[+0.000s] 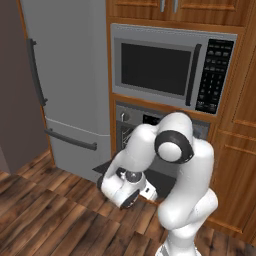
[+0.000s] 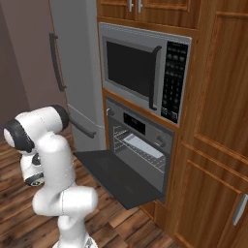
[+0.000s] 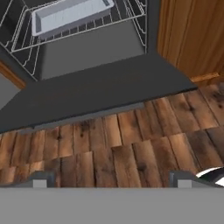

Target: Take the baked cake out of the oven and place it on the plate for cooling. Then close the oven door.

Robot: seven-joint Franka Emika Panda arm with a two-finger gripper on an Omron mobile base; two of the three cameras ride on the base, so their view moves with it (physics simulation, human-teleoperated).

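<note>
The oven (image 2: 140, 140) stands open, its dark oven door (image 2: 116, 177) dropped flat with the grey bar handle (image 3: 83, 116) along its front edge. A pale grey rectangular pan (image 3: 70, 15) rests on the wire rack (image 3: 26, 48) inside. I cannot tell the cake apart from that pan. The plate is out of view. My gripper (image 3: 112, 181) is open and holds nothing. It hangs low over the wooden floor, just in front of the door's edge, pointing at the oven. The hand (image 1: 125, 186) sits below the bent arm.
A silver microwave (image 1: 172, 67) is mounted above the oven. A grey fridge (image 1: 70, 75) stands to the left, and wooden cabinets (image 2: 213, 121) to the right. The lowered door juts out over the plank floor (image 3: 131, 148).
</note>
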